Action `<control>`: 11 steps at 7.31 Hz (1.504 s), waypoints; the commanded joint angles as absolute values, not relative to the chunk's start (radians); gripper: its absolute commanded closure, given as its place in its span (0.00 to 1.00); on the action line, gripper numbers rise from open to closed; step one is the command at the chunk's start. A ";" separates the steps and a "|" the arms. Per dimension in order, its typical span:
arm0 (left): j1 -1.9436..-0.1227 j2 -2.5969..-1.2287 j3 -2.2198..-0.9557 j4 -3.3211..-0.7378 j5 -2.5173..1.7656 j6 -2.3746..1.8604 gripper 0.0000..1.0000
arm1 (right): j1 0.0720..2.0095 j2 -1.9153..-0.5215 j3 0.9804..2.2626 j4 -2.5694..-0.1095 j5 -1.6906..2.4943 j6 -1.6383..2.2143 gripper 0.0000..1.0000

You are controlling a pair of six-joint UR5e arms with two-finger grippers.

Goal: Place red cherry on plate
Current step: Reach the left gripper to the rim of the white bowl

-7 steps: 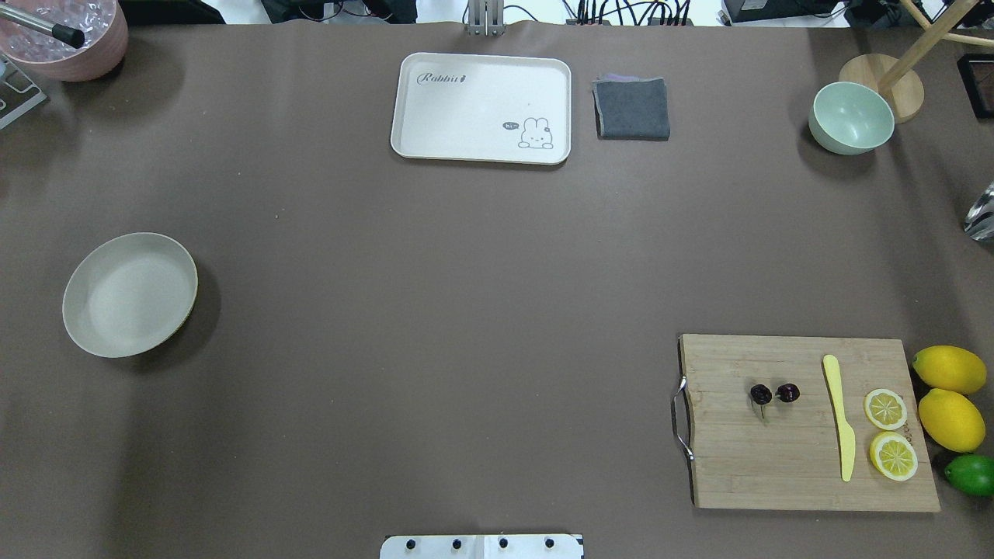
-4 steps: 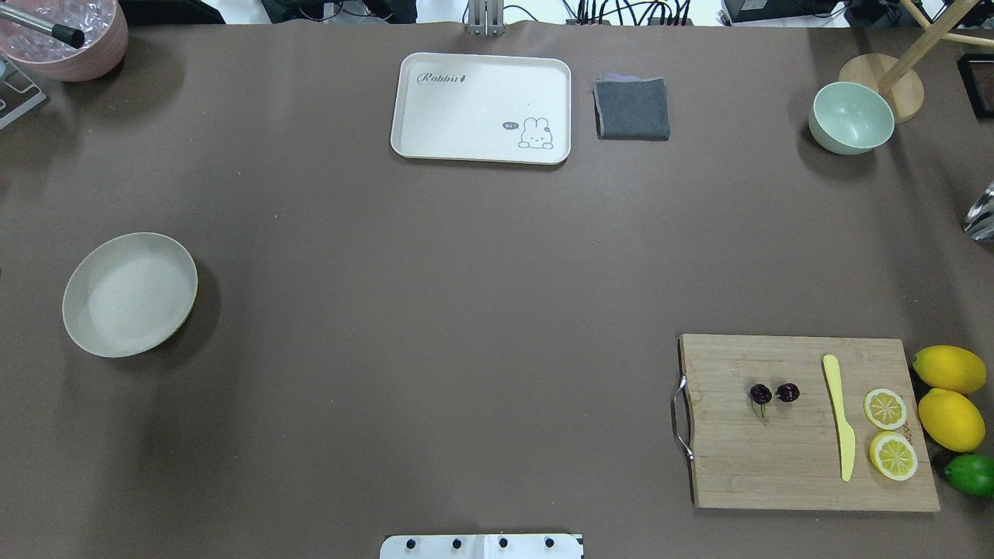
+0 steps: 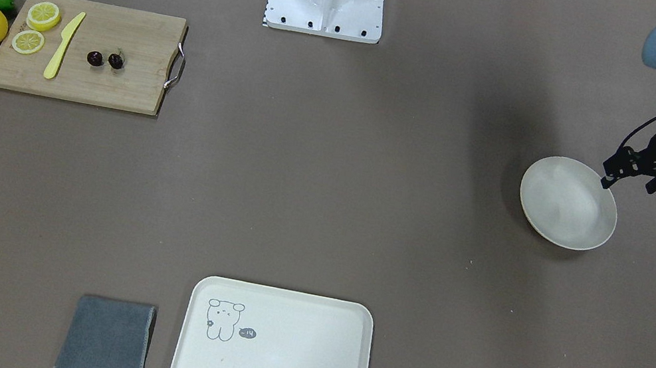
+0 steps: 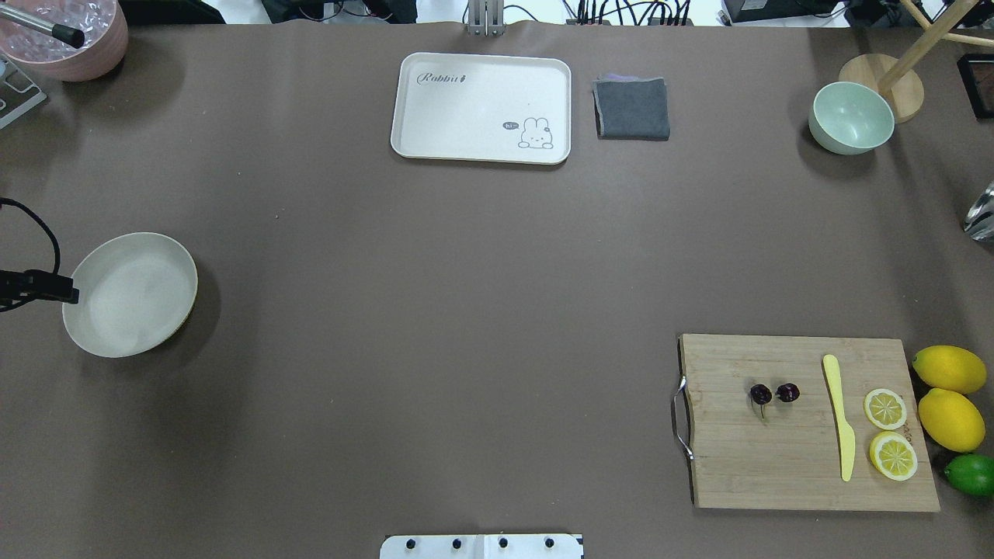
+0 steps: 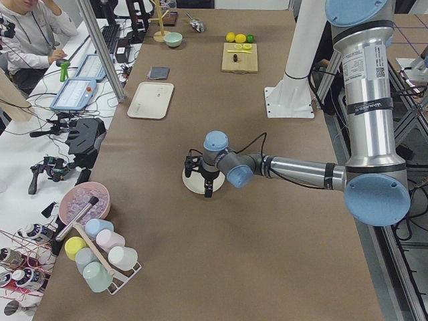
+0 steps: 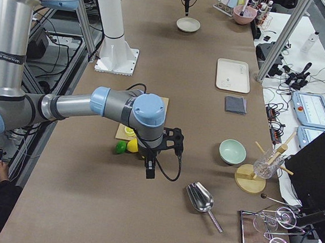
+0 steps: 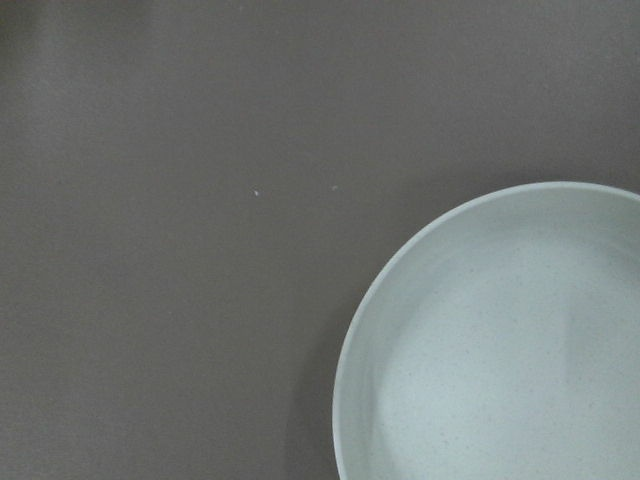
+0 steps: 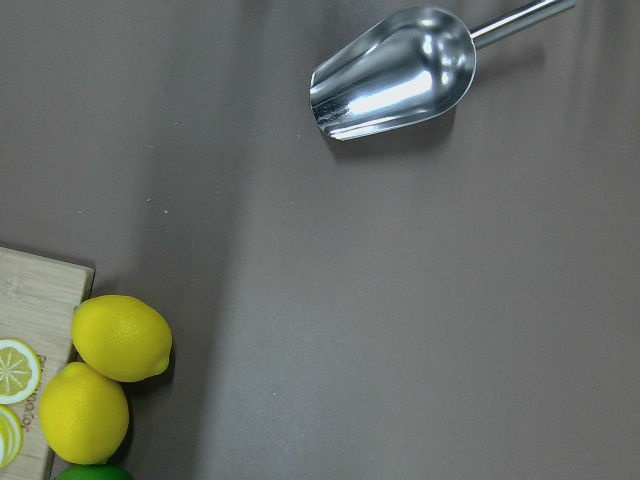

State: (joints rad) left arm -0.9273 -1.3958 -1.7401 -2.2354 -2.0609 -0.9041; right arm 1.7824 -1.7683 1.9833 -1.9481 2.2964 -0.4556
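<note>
Dark-red, nearly black, the red cherry (image 4: 761, 394) is a pair of 2 fruits lying side by side on the bamboo cutting board (image 4: 776, 466), on the robot's right half of the counter (image 4: 466, 310). The pair's long axis runs along the board's long edge. A short stem points from 1 fruit toward the robot. The plate (image 4: 132, 295) sits well apart at the counter's far left, with nothing in it.

The left gripper (image 3: 629, 182) hangs at the plate's outer rim, jaws apart and holding nothing. The right gripper (image 6: 150, 169) hovers off the board's outer end, beyond the 2 whole lemons (image 4: 949, 369). Its jaws are apart.

Treat the right arm as the nearer one. From its jaws the cherry lies inward, past the lemons, the 2 lemon slices (image 4: 885, 409) and the yellow knife (image 4: 839, 415).
</note>
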 commanded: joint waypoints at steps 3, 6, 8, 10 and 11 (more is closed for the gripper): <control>-0.896 -1.388 -1.528 -2.529 -2.052 -0.922 0.05 | 1.795 -1.776 1.985 -1.947 2.295 -0.468 0.00; -0.893 -1.402 -1.549 -2.525 -2.060 -1.006 0.36 | 1.809 -1.793 1.994 -1.948 2.295 -0.485 0.00; -0.893 -1.399 -1.578 -2.516 -2.063 -1.012 0.78 | 1.816 -1.807 2.000 -1.947 2.295 -0.488 0.00; -0.893 -1.396 -1.606 -2.517 -2.091 -1.048 1.00 | 1.819 -1.825 2.011 -1.947 2.295 -0.498 0.00; -0.894 -1.387 -1.620 -2.516 -2.114 -1.049 1.00 | 1.822 -1.833 2.019 -1.947 2.295 -0.499 0.00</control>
